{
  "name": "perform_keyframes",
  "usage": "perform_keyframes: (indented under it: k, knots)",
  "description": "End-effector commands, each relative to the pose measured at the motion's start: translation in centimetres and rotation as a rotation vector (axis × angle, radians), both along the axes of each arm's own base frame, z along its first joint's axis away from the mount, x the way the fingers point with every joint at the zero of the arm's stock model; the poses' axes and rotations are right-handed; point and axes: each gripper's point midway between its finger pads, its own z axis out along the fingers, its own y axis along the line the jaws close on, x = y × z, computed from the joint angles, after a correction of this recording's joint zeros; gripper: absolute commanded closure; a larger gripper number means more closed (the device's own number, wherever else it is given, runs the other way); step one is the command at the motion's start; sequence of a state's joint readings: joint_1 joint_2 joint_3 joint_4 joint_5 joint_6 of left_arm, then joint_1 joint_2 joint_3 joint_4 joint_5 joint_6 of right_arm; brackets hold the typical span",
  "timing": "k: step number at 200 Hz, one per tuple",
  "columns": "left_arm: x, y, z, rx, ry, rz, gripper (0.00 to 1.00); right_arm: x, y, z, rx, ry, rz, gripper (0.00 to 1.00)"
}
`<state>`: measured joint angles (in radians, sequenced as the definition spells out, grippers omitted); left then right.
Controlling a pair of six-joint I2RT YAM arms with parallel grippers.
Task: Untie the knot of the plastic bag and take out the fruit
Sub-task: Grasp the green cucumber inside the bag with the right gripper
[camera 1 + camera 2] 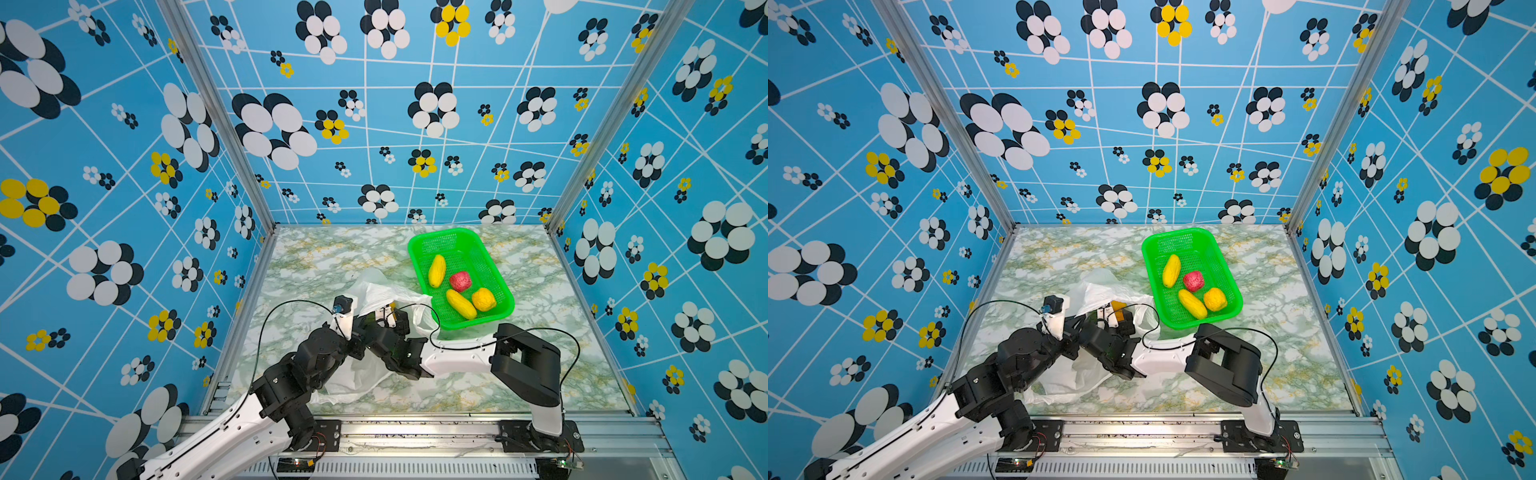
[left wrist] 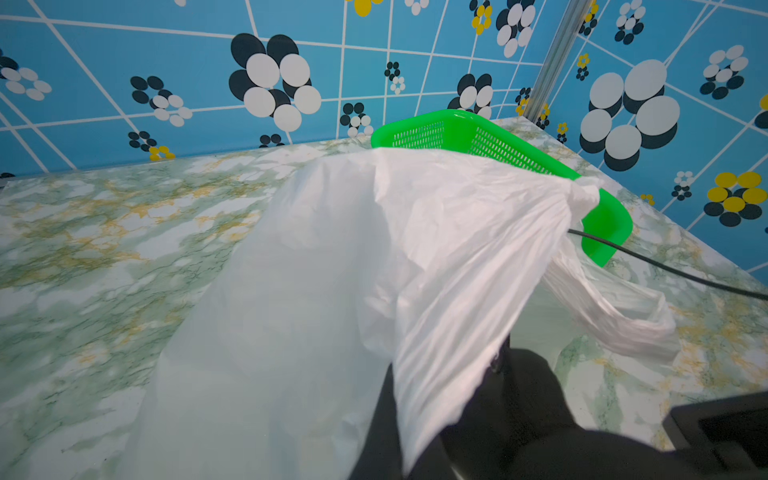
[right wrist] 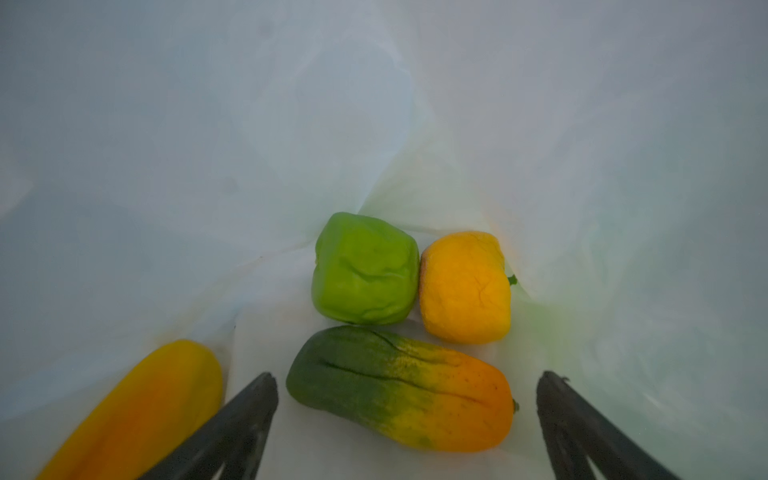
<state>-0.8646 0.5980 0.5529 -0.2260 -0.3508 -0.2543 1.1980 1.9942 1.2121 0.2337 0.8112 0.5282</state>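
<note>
Halfway thru emptying plastic bag [image 2: 374,249], reaching R gripper [image 3: 407,377] inside it w/ jaws spread wide, flanking green-orange fruit [image 3: 399,399] lying betw. them, long axis running jaw to jaw, while pinching bag rim w/ L gripper [image 1: 362,323], jaws pressed together.

Blue flower-patterned walls [image 1: 374,137], green-veined marble tabletop [image 1: 324,257].

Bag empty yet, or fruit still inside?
Not empty. Inside the bag, the right wrist view shows four left: green round fruit, yellow-orange round fruit, green-orange long fruit, yellow long fruit.
</note>
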Motion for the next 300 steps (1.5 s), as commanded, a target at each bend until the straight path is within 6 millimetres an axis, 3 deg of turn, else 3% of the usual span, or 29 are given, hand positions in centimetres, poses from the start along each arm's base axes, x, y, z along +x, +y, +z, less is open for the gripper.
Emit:
perform_keyframes:
  k: [1,24,56,115,182,222,232,238,264,282,300]
  knots:
    - [-0.1,-1.6,1.0,-0.013,-0.009,-0.066,1.0,0.8,-0.5,-2.1,-0.107,0.05,-0.004,0.01]
    - [0.1,-1.9,1.2,-0.031,-0.014,-0.063,1.0,1.9,0.4,-3.7,-0.094,0.098,0.072,0.01]
    - [0.7,-1.7,1.7,-0.037,-0.021,-0.026,1.0,1.8,1.5,-4.8,-0.094,0.135,0.176,0.01]
    - [1.8,-2.7,2.9,-0.02,-0.031,-0.018,1.0,-0.7,2.4,-7.4,-0.135,0.216,0.359,0.01]
    - [2.1,-3.0,3.0,-0.021,-0.03,-0.017,1.0,-2.7,3.5,-7.8,-0.118,0.269,0.481,0.06]
    - [2.0,-3.0,3.1,-0.029,-0.032,-0.02,1.0,-0.2,2.8,-8.9,-0.2,0.244,0.349,0.09]
    - [2.0,-3.2,3.1,-0.034,-0.032,-0.024,1.0,0.4,3.3,-8.7,-0.197,0.236,0.346,0.09]
    - [2.0,-3.3,3.1,-0.036,-0.032,-0.026,1.0,0.6,3.3,-10.2,-0.224,0.254,0.343,0.09]
    - [2.1,-3.4,2.7,-0.027,-0.02,-0.028,1.0,1.2,4.7,-10.1,-0.229,0.251,0.353,0.11]
    - [2.1,-3.3,2.8,-0.025,-0.021,-0.026,1.0,1.0,5.1,-9.9,-0.22,0.254,0.372,0.18]
    - [2.2,-3.1,2.9,-0.016,-0.028,-0.015,1.0,0.7,4.9,-9.8,-0.213,0.259,0.383,0.34]
